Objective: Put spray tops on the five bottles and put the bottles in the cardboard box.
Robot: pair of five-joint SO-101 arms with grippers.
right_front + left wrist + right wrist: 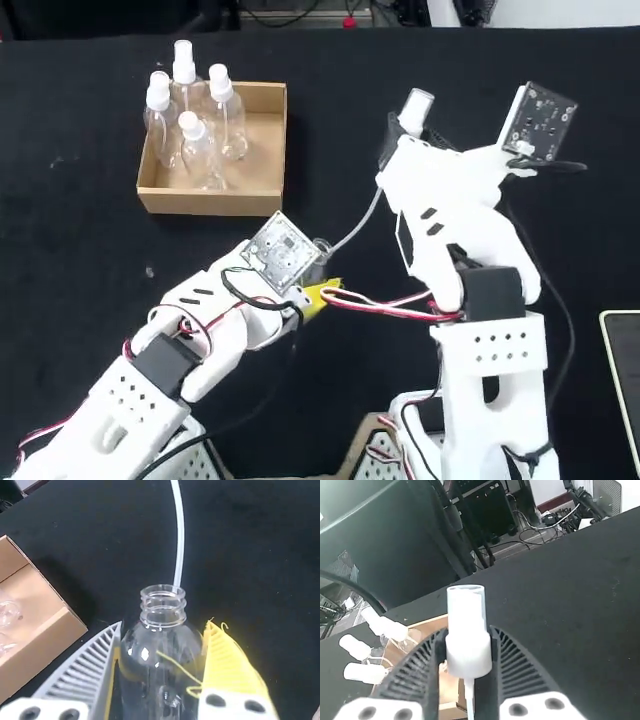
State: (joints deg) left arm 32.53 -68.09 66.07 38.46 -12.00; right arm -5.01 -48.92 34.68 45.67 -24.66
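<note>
The fingers (95, 667) of the left gripper (164, 630) were clenched on the body of a clear bottle (161, 662), and its open neck stood free above them. The right gripper (467, 645) grasped a white spray top (466, 605) by its collar. From it a thin tube (355, 232) ran down to the bottle's neck. The left wrist view showed its end at the rim, but not whether it was inside. Near the bottle, on the black table (80, 270), stood the cardboard box (210, 202) with four capped bottles (195, 125) inside. In the high view the left arm (190, 330) lay low and stretched toward the middle of the table, and the right arm (470, 290) stood tall, with its wrist bent over.
</note>
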